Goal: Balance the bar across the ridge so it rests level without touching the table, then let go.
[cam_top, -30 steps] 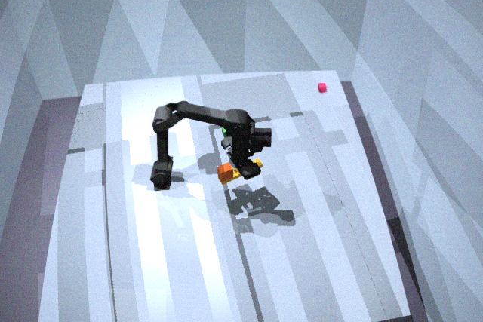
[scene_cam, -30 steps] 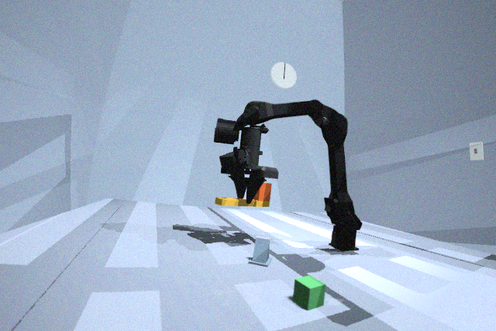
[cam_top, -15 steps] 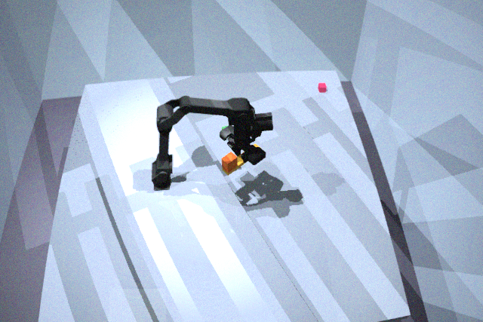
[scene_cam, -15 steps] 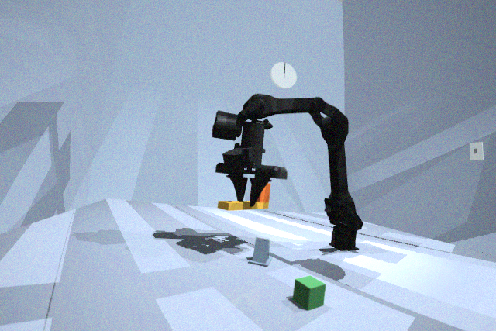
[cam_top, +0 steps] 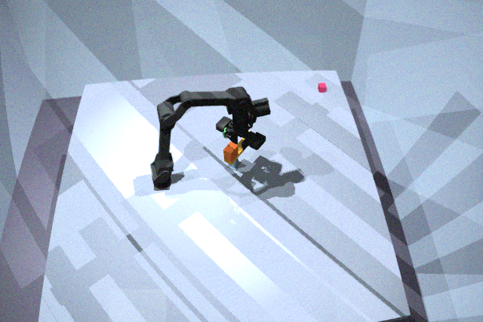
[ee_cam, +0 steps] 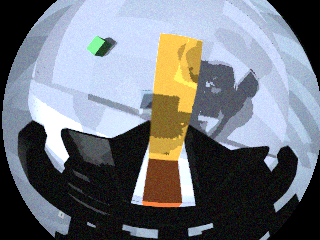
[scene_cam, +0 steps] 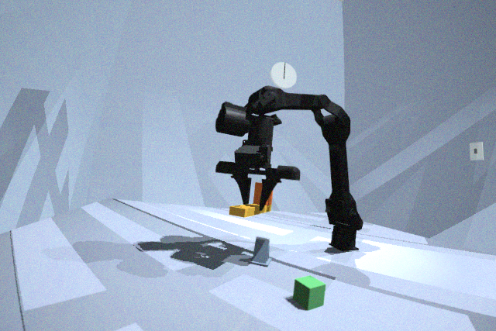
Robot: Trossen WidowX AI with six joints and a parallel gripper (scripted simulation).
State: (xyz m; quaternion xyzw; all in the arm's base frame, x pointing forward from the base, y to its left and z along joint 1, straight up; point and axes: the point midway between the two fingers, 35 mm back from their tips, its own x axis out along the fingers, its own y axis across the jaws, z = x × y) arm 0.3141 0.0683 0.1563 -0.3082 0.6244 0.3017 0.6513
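Observation:
The yellow bar (cam_top: pixel 240 148) (scene_cam: pixel 242 210) (ee_cam: pixel 175 60) has an orange block (cam_top: pixel 231 153) (scene_cam: pixel 258 191) (ee_cam: pixel 162 181) on one end. My gripper (cam_top: pixel 241 144) (scene_cam: pixel 253 205) (ee_cam: pixel 168 127) is shut on the bar, between its plain end and the block, and holds it roughly level in the air. The grey-blue ridge (scene_cam: pixel 262 252) (ee_cam: pixel 146 100) stands on the table below the bar, with a clear gap between them in the exterior view. In the wrist view the ridge shows at the bar's left edge, and the bar may hide part of it.
A green cube (scene_cam: pixel 308 293) (ee_cam: pixel 96 46) stands on the table near the ridge; the arm mostly hides it in the top view. A pink-red cube (cam_top: pixel 322 87) lies near the table's far right corner. The arm's shadow falls beside the ridge.

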